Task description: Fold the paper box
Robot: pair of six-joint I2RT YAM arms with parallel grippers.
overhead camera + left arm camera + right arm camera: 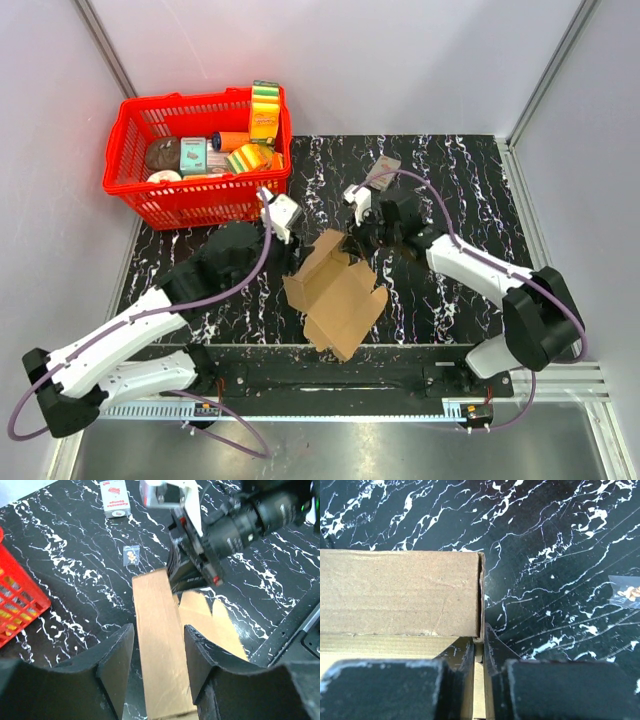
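The paper box (335, 295) is a brown cardboard sheet, partly folded, with flaps standing up in the middle of the black marble table. My left gripper (300, 252) is at its far left corner. In the left wrist view the gripper (159, 650) is open, and its fingers (117, 665) straddle a long cardboard flap (160, 645). My right gripper (352, 243) is at the box's far edge. In the right wrist view it (482, 640) is pinched shut on a thin upright cardboard wall next to a folded panel (400, 592).
A red basket (130, 160) full of groceries stands at the back left. A small grey-and-red packet (385, 168) lies behind the right gripper and also shows in the left wrist view (114, 497). A tiny clear bag (131, 556) lies on the table.
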